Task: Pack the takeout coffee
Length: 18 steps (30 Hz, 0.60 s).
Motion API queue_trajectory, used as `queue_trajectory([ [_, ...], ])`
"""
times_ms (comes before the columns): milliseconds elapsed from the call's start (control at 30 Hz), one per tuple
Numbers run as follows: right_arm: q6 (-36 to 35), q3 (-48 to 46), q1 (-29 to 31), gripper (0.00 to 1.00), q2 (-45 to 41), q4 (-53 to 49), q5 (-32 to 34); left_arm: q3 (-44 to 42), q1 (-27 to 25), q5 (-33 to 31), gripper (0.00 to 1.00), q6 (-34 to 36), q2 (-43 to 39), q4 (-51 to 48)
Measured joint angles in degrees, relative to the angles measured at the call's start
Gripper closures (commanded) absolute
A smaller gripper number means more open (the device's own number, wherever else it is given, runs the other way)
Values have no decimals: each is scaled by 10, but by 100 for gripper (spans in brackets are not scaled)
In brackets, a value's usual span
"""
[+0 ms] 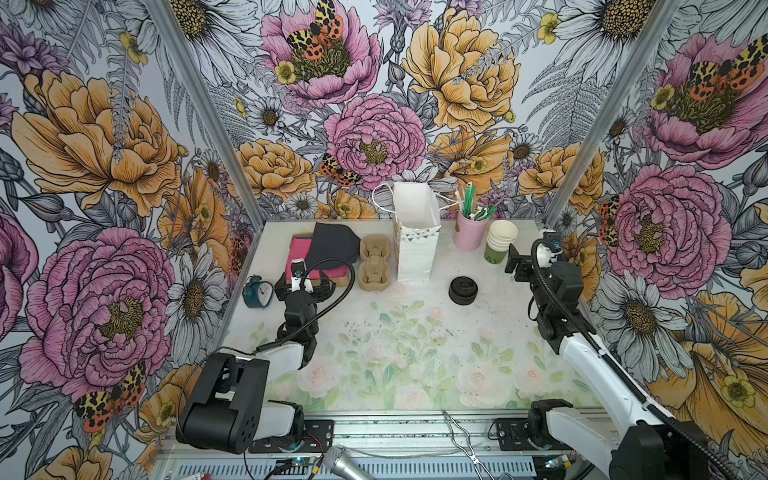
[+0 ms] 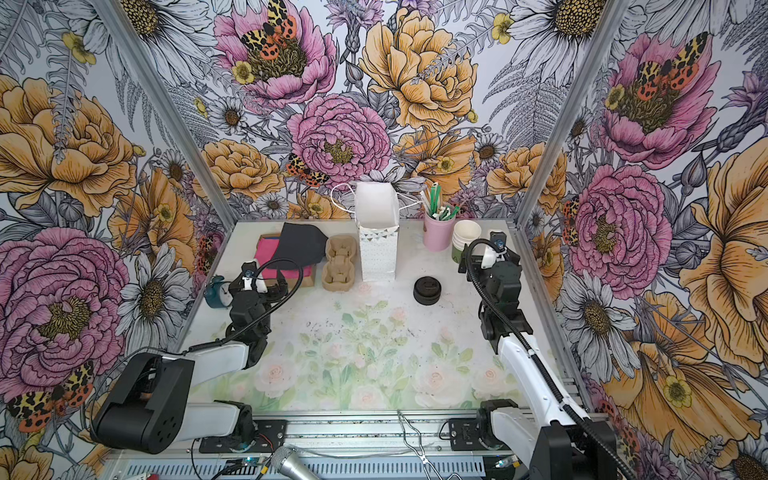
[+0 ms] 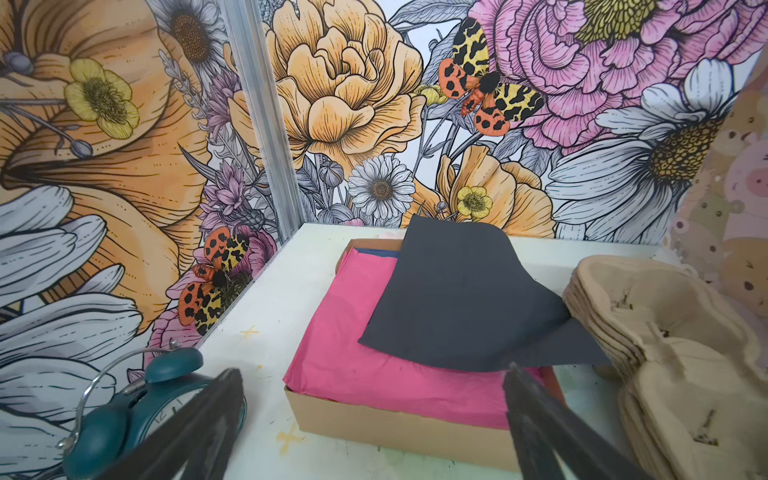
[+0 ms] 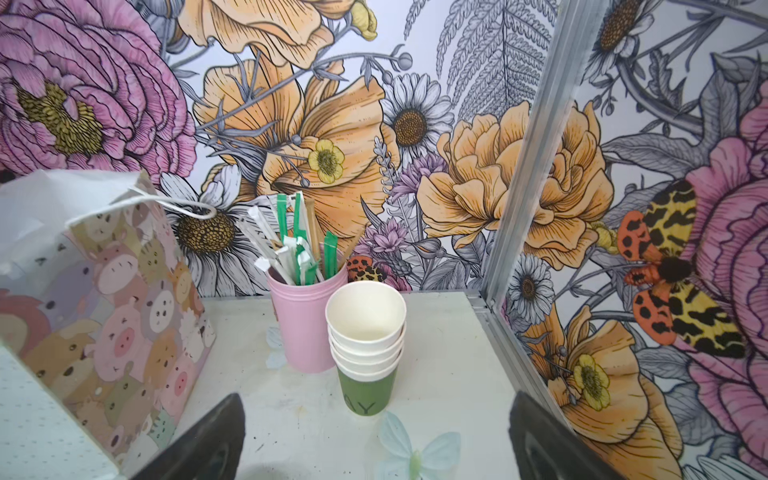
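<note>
The takeout coffee does not show as a finished, lidded cup in any view; we find only what look like its makings.

Going left to right across the table [image 1: 415, 332] in a top view:

- **Nine o'clock:** the left gripper [image 3: 372, 374] has its jaws spread wide and is empty. It faces a shallow cardboard box [image 3: 399, 428] of pink and black paper, with a teal alarm clock [image 1: 257, 291] at the gripper's nine o'clock.
- **Next along:** a stack of pulp cup carriers [image 1: 374, 262], its long axis running twelve to six.
- **Twelve o'clock:** an open paper bag [image 1: 415, 245], mouth up. What seems a short stack of black lids [image 1: 463, 291] lies at the bag's five o'clock.
- **One o'clock:** a pink tumbler [image 1: 469, 237] of stirrers and a stack of lidless cups [image 1: 500, 245], both upright.
- **Three o'clock:** the right gripper [image 4: 378, 399] also gapes wide and holds nothing. The cups stand just beside it at its ten o'clock, and the lids lie at its eight.

We judge the right arm far nearer to both cups and lids. The left arm is nearer to the carriers.
</note>
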Motion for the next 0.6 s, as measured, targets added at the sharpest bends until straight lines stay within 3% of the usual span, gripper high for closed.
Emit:
queue_trajectory([
  [300,17,94,71,1,3,-152,-21,126,-43,-12,1,-11,-24,-179],
  [600,21,124,143,1,76,-213,-29,192,-43,66,1,-83,-28,-313],
])
